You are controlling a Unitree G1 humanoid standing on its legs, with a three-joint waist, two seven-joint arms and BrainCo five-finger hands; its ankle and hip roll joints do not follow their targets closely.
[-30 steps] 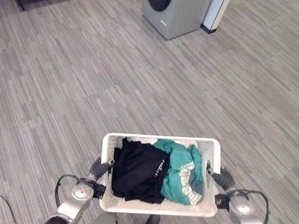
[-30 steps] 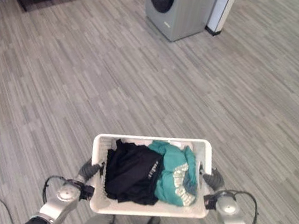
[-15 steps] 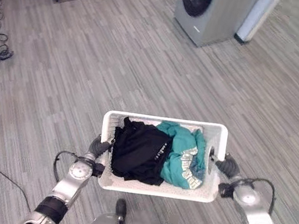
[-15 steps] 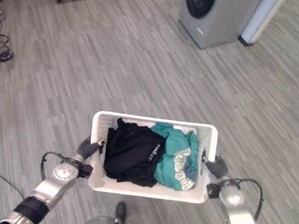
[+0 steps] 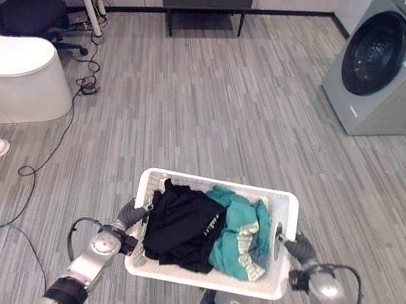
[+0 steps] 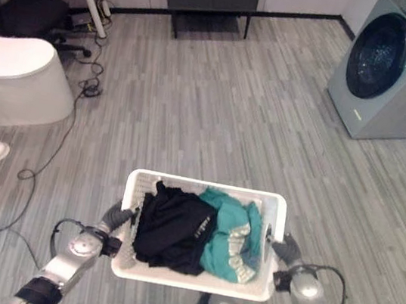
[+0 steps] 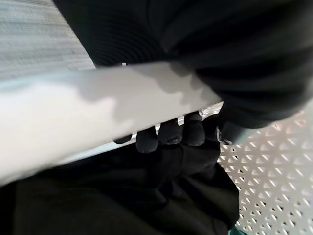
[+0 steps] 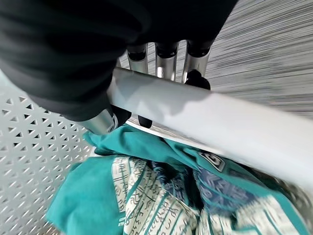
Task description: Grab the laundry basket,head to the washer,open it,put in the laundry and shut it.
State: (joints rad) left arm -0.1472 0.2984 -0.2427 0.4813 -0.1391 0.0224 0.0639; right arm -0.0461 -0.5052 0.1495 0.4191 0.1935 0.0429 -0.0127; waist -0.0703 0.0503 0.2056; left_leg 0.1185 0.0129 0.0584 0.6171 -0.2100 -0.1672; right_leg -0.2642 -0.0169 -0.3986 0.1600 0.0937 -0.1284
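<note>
Ahead, grey plank floor (image 5: 215, 123), washer (image 5: 387, 69) far right.

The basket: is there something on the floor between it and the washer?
Nothing visible. Bare floor lies between the basket, held by the left hand and right hand, and the washer.

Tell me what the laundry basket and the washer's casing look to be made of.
Laundry basket: looks like matte white plastic, its walls pierced with small triangular holes, rim smooth and moulded. Washer: grey casing, likely painted sheet metal with a satin finish, though plastic panels can't be ruled out; door dark and glossy.
</note>
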